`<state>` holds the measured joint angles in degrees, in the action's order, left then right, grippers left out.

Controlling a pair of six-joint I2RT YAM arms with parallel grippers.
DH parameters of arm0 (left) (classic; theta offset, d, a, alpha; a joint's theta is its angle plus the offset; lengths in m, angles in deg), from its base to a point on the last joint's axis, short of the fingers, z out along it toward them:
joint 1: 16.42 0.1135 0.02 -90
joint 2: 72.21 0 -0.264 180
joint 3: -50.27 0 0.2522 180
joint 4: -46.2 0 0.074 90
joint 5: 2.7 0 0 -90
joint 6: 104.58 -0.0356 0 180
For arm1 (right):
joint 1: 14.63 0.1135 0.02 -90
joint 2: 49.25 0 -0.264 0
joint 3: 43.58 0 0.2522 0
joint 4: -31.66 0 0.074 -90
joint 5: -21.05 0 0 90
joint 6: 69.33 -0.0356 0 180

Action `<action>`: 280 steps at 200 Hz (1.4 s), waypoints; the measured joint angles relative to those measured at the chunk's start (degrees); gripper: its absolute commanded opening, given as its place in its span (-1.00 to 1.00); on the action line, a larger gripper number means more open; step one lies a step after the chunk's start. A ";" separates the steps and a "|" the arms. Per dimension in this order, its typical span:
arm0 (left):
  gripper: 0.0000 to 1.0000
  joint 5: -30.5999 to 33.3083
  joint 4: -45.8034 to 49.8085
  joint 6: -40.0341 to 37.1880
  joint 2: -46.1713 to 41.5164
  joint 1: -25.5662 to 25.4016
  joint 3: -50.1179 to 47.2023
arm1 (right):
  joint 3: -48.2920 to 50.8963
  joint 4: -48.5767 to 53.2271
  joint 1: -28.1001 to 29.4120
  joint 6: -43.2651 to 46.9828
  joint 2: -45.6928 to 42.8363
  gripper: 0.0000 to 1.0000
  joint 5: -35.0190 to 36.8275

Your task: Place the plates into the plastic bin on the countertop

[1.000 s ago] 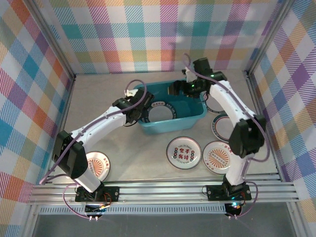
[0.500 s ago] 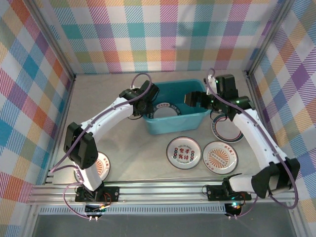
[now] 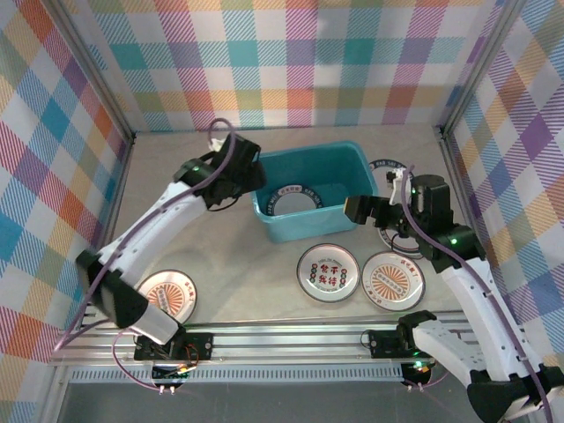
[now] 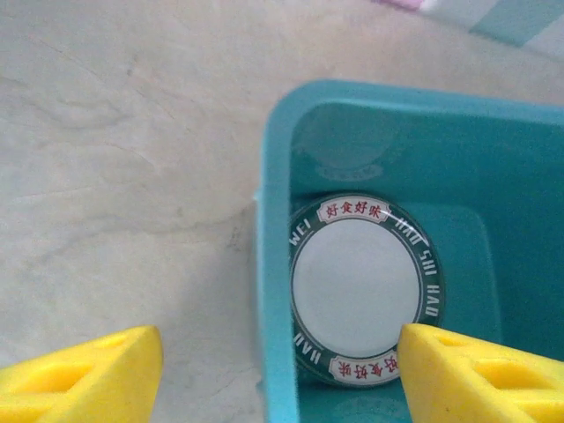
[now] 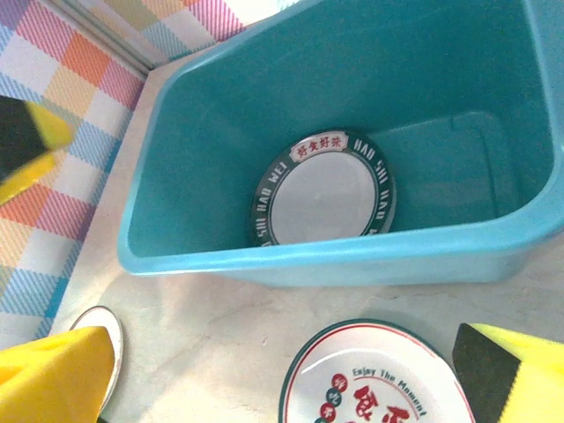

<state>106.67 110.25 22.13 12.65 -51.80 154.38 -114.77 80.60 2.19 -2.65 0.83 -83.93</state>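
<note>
The teal plastic bin [image 3: 345,159] stands mid-countertop [image 3: 198,238] with one dark-green-rimmed plate [image 3: 291,201] flat on its floor. My left gripper [image 3: 253,179] hovers open over the bin's left wall; in the left wrist view that wall [image 4: 275,291] runs between the yellow fingertips [image 4: 88,379] and the plate [image 4: 366,291] lies beyond. My right gripper [image 3: 354,209] is open by the bin's right near corner. Below it I see the bin [image 5: 317,260], its plate [image 5: 324,187] and the red-green character plate [image 5: 374,379].
On the counter lie the character plate [image 3: 328,272], an orange sunburst plate [image 3: 393,280], another orange one [image 3: 169,295] at the near left, and dark-rimmed plates [image 3: 397,233] [image 3: 388,166] partly under the right arm. Plaid walls enclose three sides.
The left gripper has risen and opened at the bin's left wall. The right arm has swung from over the back of the bin to its right near corner.
</note>
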 measured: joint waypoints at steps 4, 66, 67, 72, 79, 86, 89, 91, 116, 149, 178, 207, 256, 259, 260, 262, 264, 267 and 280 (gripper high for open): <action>0.42 0.39 0.70 0.04 -1.44 0.07 -0.39 | 0.17 0.00 0.00 -0.13 -0.20 0.98 -0.22; 0.44 4.13 14.93 2.58 -22.91 5.99 -13.40 | 2.75 -1.01 2.34 -4.66 -0.26 0.98 -3.69; 0.44 4.13 15.21 2.64 -23.26 6.08 -13.97 | 2.84 -1.16 2.58 -4.79 -0.22 0.98 -3.76; 0.45 3.96 16.28 2.95 -24.22 6.45 -15.89 | 3.13 -1.60 3.37 -5.05 -0.07 0.98 -4.00; 0.45 3.74 17.44 3.28 -25.14 6.75 -18.16 | 3.50 -2.23 5.01 -5.62 0.42 0.99 -4.24; 0.45 3.45 18.91 4.02 -25.92 6.99 -21.24 | 3.69 -2.73 6.62 -6.05 1.03 0.98 -4.22; 0.45 3.37 19.37 4.26 -26.14 7.06 -22.29 | 3.80 -3.08 7.61 -6.29 1.42 0.98 -4.11; 0.45 3.21 19.69 4.39 -26.23 7.08 -23.12 | 3.85 -3.17 7.96 -6.32 1.57 0.98 -4.11; 0.47 1.68 22.49 6.32 -27.17 7.58 -30.69 | 4.39 -4.74 13.64 -6.97 4.72 0.98 -3.69; 0.51 -0.17 23.23 7.89 -29.20 9.88 -36.46 | 5.99 -6.69 15.82 -7.61 6.21 0.98 -2.99; 0.51 -1.97 23.04 8.52 -25.92 11.19 -39.54 | 6.25 -7.30 15.89 -7.56 6.49 0.98 -2.82; 0.51 -2.95 20.92 8.72 -21.64 11.56 -39.54 | 6.64 -8.22 15.89 -7.56 6.51 0.98 -2.86; 0.49 -5.01 17.62 9.03 -16.28 13.05 -41.62 | 9.07 -9.07 15.89 -7.54 5.88 0.98 -2.84; 0.49 -5.01 17.46 9.09 -16.15 13.07 -41.79 | 9.16 -9.07 15.89 -7.52 5.77 0.98 -2.84; 0.49 -5.01 17.44 9.11 -16.13 13.09 -41.81 | 9.18 -9.07 15.89 -7.52 5.73 0.98 -2.84; 0.49 -5.01 17.27 9.14 -16.00 13.09 -41.92 | 9.27 -9.09 15.89 -7.50 5.62 0.98 -2.86; 0.49 -5.01 17.18 9.16 -15.93 13.11 -42.03 | 9.35 -9.16 15.89 -7.50 5.53 0.98 -2.86; 0.49 -5.01 17.00 9.16 -15.82 13.14 -42.12 | 9.44 -9.22 15.89 -7.48 5.35 0.98 -2.86; 0.48 -5.05 16.35 9.16 -15.15 13.49 -42.47 | 9.88 -9.57 15.89 -7.34 4.70 0.98 -3.08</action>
<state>101.62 126.60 31.29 -2.50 -38.31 111.91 -104.89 71.03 18.08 -9.99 5.53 -87.01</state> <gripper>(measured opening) 0.745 0.990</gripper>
